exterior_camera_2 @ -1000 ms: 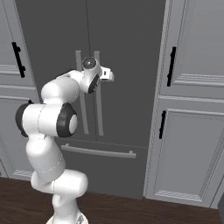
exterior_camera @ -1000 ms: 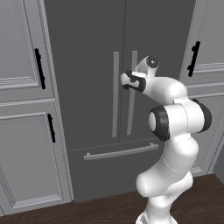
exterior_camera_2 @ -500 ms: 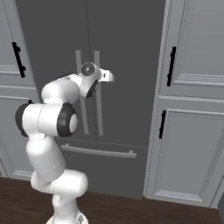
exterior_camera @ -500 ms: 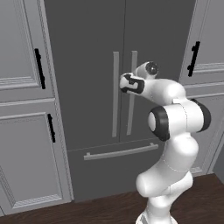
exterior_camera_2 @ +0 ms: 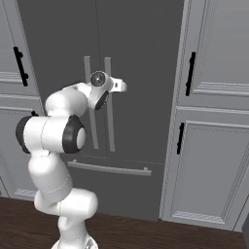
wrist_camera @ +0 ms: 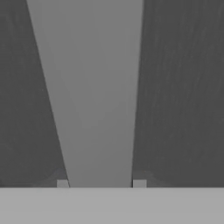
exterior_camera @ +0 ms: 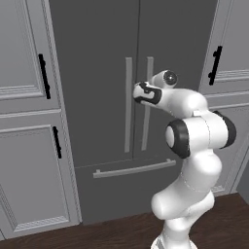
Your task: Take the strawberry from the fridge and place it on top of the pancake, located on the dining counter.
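Note:
The dark grey fridge (exterior_camera: 97, 58) stands right in front of me with both doors closed, so the strawberry is hidden. The pancake and the dining counter are out of view. My gripper (exterior_camera: 142, 93) is at the right door's silver bar handle (exterior_camera: 146, 129), about a third of the way down it. In the hand view the handle (wrist_camera: 94, 87) runs up between my two fingertips (wrist_camera: 62, 184), and the gripper (wrist_camera: 100, 184) is shut on it.
Panelled grey cabinets with black handles flank the fridge on the left (exterior_camera: 29, 146) and the right (exterior_camera_2: 209, 160). The left door's handle (exterior_camera: 128, 107) hangs close beside the held one. Below is the bottom drawer with a horizontal bar (exterior_camera: 133, 168). The floor is dark wood (exterior_camera_2: 146, 233).
The hand has moved in a little onto the right door's handle, and the fingers have gone from open to shut around it. The fridge doors have not moved.

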Available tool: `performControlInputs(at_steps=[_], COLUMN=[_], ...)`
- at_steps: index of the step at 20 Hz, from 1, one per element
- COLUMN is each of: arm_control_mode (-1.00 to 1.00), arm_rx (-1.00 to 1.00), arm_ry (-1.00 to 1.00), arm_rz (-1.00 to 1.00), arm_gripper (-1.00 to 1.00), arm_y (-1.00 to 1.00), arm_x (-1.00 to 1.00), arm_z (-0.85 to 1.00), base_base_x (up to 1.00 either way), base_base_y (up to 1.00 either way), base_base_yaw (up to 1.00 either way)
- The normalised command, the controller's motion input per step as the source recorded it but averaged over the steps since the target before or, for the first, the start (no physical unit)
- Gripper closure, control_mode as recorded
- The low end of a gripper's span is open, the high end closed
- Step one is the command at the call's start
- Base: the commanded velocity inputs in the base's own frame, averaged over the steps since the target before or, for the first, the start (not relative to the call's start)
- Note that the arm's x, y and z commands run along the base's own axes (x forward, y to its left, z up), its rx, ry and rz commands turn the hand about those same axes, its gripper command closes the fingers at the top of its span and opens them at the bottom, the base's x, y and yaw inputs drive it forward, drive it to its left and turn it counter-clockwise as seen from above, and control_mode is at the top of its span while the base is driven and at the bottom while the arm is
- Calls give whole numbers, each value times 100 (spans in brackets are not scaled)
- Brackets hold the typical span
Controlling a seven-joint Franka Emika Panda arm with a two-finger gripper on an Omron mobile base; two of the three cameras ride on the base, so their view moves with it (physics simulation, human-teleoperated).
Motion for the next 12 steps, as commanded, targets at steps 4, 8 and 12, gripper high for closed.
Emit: performControlInputs(at_steps=[4, 8, 12], arm_control_mode=[-100, -100, -100], arm_rx=[1, 1, 2], arm_ry=[0, 0, 0], arm_rz=[0, 0, 0], arm_gripper=[100, 100, 100], arm_y=[-32, -56, -79], arm_x=[-77, -94, -100], arm_z=[0, 0, 0], base_base_x=[0, 0, 0], base_base_y=[0, 0, 0], base_base_yaw=[0, 0, 0])
